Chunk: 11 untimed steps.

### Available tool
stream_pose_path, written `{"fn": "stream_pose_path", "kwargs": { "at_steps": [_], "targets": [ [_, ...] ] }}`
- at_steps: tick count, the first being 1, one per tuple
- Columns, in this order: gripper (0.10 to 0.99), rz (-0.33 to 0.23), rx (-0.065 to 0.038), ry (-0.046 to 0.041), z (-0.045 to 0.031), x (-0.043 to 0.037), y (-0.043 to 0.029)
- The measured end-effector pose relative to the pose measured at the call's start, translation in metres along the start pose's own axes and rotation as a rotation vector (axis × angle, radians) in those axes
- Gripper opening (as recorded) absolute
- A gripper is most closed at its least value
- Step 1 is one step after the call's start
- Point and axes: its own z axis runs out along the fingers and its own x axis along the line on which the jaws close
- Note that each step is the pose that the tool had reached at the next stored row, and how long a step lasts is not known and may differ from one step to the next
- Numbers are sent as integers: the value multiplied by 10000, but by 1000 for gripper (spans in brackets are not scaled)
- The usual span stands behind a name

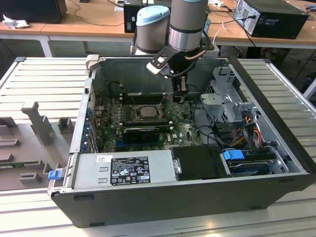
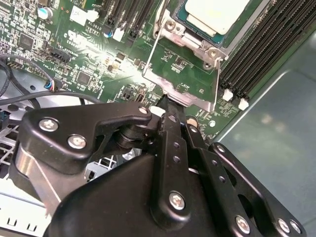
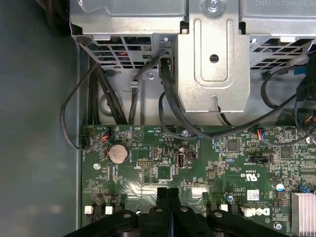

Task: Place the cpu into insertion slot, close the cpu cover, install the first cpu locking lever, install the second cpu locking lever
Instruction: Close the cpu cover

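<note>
My gripper [image 2: 169, 104] is clenched, tips touching the free edge of the cover [image 2: 193, 100], which stands tilted up over the board [image 3: 148, 185]. Cannot tell if I pinch it. Chip [image 2: 217, 12] lies in the socket [image 2: 174, 27], uncovered. Black memory slots [image 2: 256, 54] sit just beside the socket. Drive cage [image 3: 212, 59] and black cables [image 3: 168, 106] crowd the board's edge near me.

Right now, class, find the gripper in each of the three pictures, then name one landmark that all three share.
Exterior view: the gripper hangs inside the open case, to the exterior view's right of the cpu.
Second wrist view: the gripper, shut, meets the cpu cover at its edge.
First wrist view: the gripper, shut, over the motherboard.
Shared landmark: the green motherboard.
</note>
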Motion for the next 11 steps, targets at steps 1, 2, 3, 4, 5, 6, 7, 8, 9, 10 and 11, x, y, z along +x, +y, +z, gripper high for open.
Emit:
{"fn": "stream_pose_path", "kwargs": {
  "at_steps": [1,2,3,4,5,6,7,8,9,10,11],
  "targets": [
    [106,0,0,0,0,0,-4],
    [106,-1,0,1,0,0,-11],
    [106,0,0,1,0,0,-14],
    [106,-1,0,1,0,0,-15],
    [106,0,0,1,-1,0,-21],
    [106,0,0,1,-1,0,-24],
    [106,0,-1,1,-1,0,-26],
    [106,0,-1,1,-1,0,-32],
    [106,-1,0,1,-1,0,-36],
    [106,-1,0,0,-1,0,-38],
    [106,0,0,1,-1,0,-40]
  ]
}}
